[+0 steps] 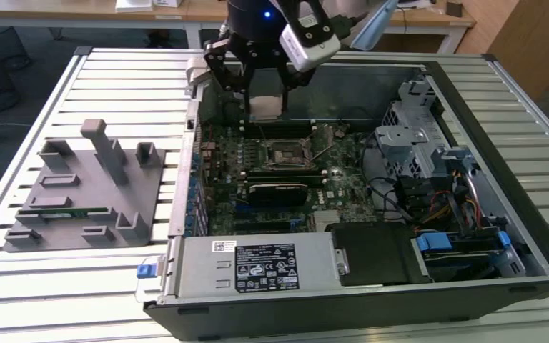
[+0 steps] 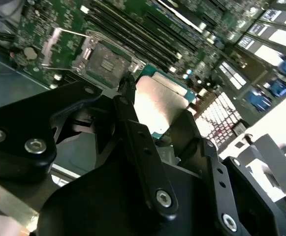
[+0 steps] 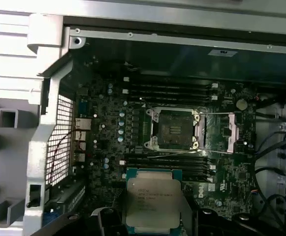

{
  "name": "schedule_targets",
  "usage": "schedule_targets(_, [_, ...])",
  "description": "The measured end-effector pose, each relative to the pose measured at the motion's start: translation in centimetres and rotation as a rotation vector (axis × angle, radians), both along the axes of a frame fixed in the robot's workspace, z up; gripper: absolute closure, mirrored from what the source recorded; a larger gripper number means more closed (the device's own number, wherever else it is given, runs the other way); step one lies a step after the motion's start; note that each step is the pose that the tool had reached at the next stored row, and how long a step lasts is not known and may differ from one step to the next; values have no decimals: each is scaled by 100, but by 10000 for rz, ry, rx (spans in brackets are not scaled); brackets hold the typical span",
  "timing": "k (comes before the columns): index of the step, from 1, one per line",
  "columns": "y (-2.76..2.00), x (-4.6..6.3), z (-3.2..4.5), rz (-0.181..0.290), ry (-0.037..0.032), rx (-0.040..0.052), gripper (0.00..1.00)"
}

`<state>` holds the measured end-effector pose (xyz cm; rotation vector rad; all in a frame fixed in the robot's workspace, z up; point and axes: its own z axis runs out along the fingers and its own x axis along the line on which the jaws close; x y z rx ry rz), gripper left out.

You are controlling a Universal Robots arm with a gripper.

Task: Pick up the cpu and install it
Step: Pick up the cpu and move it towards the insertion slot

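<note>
The end effector (image 1: 265, 87) holds the cpu (image 1: 265, 107) flat above the board (image 1: 255, 179), and the open socket (image 1: 282, 153) seems lower, not straight under it.

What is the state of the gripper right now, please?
The gripper is shut on the cpu, holding it above the motherboard.

You have a black gripper (image 1: 261, 84) with angular linkage fingers (image 2: 138, 147) pinned by round silver screws (image 2: 163, 197), a white-and-grey camera box (image 1: 310, 37) mounted beside its dark wrist (image 1: 249, 20), and a small blue light (image 1: 269, 14) glowing above.
</note>
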<state>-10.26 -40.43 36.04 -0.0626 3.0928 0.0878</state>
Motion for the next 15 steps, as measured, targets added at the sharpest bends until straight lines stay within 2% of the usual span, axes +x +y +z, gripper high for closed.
schedule_targets(2, [8, 62, 0, 1, -4, -2, 47])
schedule_targets(4, [23, 63, 19, -1, -31, -4, 47])
schedule_targets(6, [52, 63, 62, 1, -79, -1, 47])
schedule_targets(8, [102, 64, 74, 1, -148, 0, 47])
schedule_targets(11, [151, 116, 66, -2, -158, -2, 47])
schedule_targets(15, [168, 257, 48, -17, -158, -1, 47])
